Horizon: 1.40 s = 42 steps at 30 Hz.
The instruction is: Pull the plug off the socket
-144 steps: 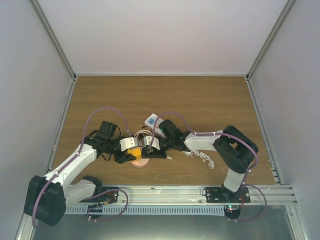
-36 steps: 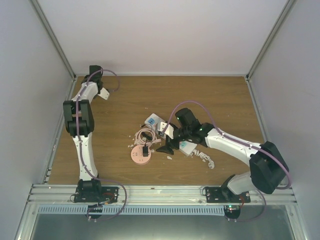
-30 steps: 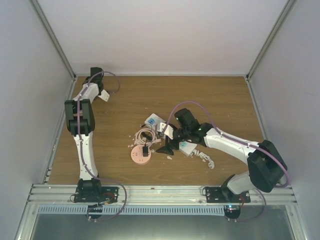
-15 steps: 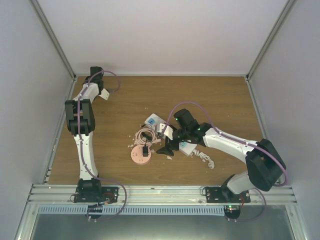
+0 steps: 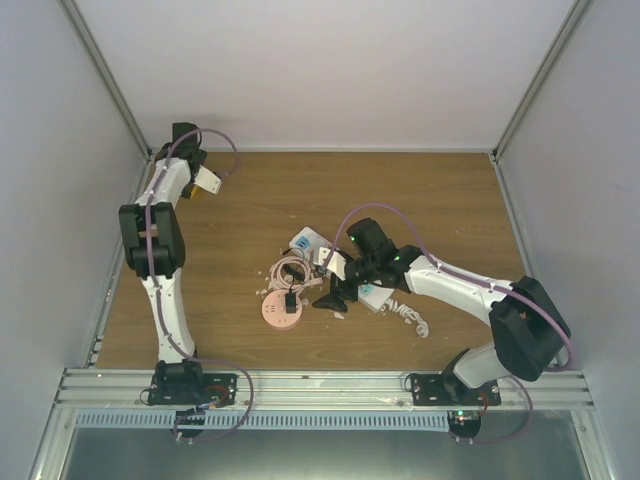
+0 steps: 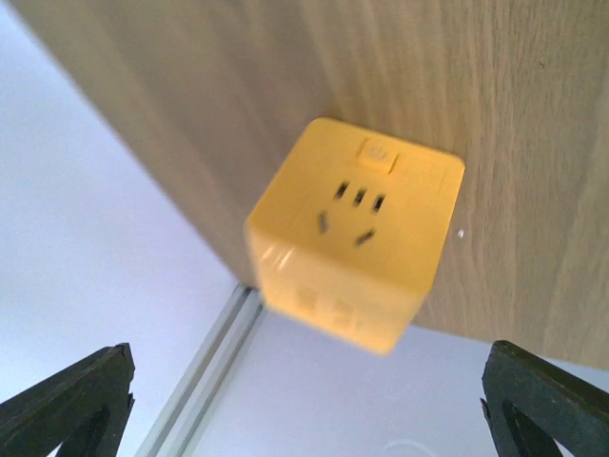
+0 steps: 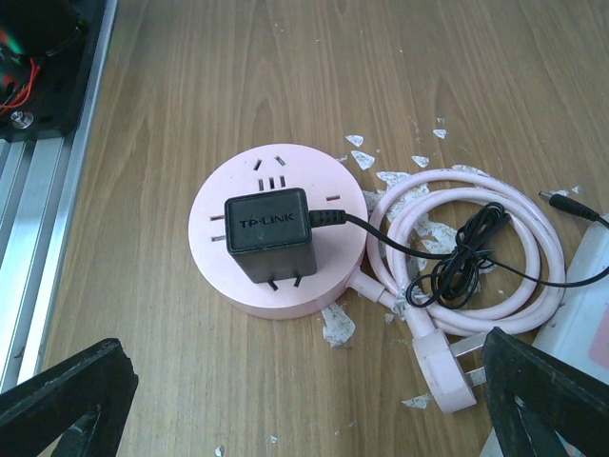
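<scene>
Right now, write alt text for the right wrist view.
A black TP-LINK adapter lies on a round pink socket. Its thin black cable tangles inside a coiled pink cord to the right; open end effector fingers frame the bottom corners.

Top high, wide; right wrist close; both show socket [image 5: 276,316]

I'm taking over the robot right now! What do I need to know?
Left gripper: open, over the yellow cube socket in the far-left corner of the wooden table; its visible holes are empty.
Right gripper: open, holding nothing, above the black plug-in adapter, which lies on the round pink socket.
Done: the plug is out of the yellow socket.
Left: probably only pulling both arms back.
</scene>
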Each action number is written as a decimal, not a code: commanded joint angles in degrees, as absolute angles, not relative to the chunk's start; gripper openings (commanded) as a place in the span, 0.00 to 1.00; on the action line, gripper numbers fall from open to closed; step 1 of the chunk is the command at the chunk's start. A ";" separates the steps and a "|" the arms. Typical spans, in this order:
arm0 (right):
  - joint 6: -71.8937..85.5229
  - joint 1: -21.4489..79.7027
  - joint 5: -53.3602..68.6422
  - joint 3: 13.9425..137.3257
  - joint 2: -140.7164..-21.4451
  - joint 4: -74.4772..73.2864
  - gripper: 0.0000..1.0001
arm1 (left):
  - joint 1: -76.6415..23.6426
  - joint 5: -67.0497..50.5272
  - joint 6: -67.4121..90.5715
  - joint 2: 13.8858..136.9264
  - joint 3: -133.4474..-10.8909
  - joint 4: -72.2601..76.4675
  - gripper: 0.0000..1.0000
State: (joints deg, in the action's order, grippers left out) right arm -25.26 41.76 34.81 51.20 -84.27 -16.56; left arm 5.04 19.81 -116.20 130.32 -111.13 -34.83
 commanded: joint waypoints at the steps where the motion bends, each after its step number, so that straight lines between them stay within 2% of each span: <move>1: -26.06 41.26 34.76 51.88 -83.11 -16.38 1.00 | 5.51 11.19 -108.01 120.70 -109.48 -40.41 0.99; 8: -26.04 41.26 33.99 51.43 -81.73 -15.95 1.00 | 5.45 0.84 -97.22 107.78 -101.95 -43.65 0.99; 17: -25.93 41.30 34.76 51.08 -80.78 -15.53 1.00 | 5.25 -17.80 -75.75 94.92 -99.29 -50.64 0.99; 27: -26.99 41.38 36.35 49.89 -80.43 -14.28 1.00 | 4.99 -37.82 -46.23 75.55 -80.38 -37.45 0.99; 33: -29.30 41.85 36.74 49.53 -81.13 -13.87 1.00 | 2.44 -43.56 -48.09 70.91 -73.46 -45.77 0.99; 42: -31.87 43.90 35.90 50.84 -85.15 -12.56 0.97 | -3.75 -42.07 -49.72 63.75 -54.70 -47.23 0.99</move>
